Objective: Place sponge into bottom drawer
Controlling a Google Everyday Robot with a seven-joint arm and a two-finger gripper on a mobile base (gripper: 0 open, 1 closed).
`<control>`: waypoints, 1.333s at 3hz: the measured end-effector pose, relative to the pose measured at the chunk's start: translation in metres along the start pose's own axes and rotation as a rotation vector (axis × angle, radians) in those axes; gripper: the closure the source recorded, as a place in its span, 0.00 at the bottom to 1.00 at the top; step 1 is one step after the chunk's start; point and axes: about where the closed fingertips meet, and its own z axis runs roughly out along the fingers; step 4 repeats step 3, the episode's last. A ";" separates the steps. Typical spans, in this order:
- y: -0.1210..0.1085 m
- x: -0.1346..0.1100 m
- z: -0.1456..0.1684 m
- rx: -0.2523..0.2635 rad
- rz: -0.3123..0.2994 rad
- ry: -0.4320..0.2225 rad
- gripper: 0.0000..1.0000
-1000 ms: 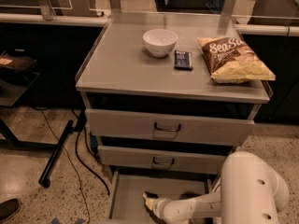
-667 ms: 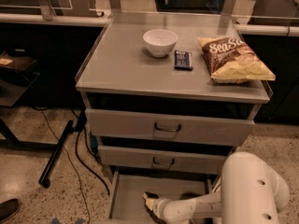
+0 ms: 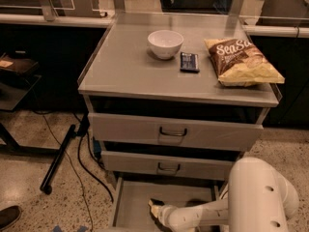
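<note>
A grey cabinet's bottom drawer [image 3: 133,204] stands pulled open, its flat floor showing. A white robot arm [image 3: 198,215] reaches into the drawer from its right side. The gripper [image 3: 155,210] sits low over the drawer floor, about midway across the drawer's width. A small yellow sponge [image 3: 153,205] shows at the very tip of the gripper, touching it and inside the drawer's walls. I cannot tell from here whether the gripper is clamped on the sponge or loose around it. To do this step well, I judge the sponge should be set flat on the drawer floor, away from the drawer's walls. The gripper should then rise straight up, so it neither drags the sponge nor strikes the drawer above.
</note>
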 end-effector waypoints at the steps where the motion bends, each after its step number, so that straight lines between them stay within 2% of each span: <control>1: 0.000 0.000 0.000 0.000 0.000 0.000 0.07; 2: 0.000 0.000 0.000 0.000 0.000 0.000 0.00; 4: 0.000 0.000 0.000 0.000 0.000 0.000 0.00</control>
